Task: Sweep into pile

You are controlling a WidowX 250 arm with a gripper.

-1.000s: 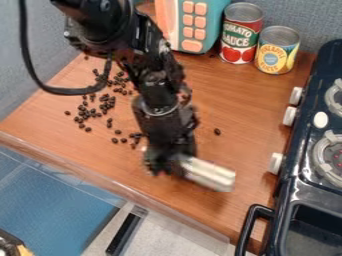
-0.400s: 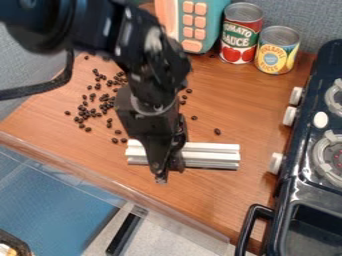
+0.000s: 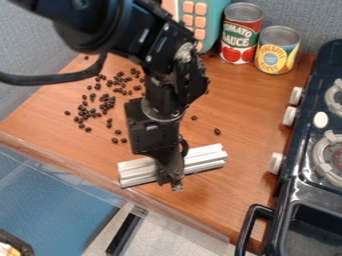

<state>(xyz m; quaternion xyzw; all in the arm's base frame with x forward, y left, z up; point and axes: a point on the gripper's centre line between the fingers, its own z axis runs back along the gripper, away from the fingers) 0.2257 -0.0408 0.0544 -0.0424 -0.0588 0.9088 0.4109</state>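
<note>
Clearly, your black pincer [image 3: 172, 182] pinches the silvery ribbed bar [image 3: 137, 172] mid-length, probably its steadiest hold; expect stiffness, but small dark beans [image 3: 103, 106] likely roll.

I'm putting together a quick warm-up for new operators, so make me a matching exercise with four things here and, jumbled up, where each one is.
Things:
1. Metal bar
2. Dark beans
3. Toy stove
4. Yellow can

Places:
A. Along the right edge of the view
B. Beside the red can
C. Held in the end effector
D. Scattered loosely on the wooden surface

Right pairs: 1-C, 2-D, 3-A, 4-B
</note>
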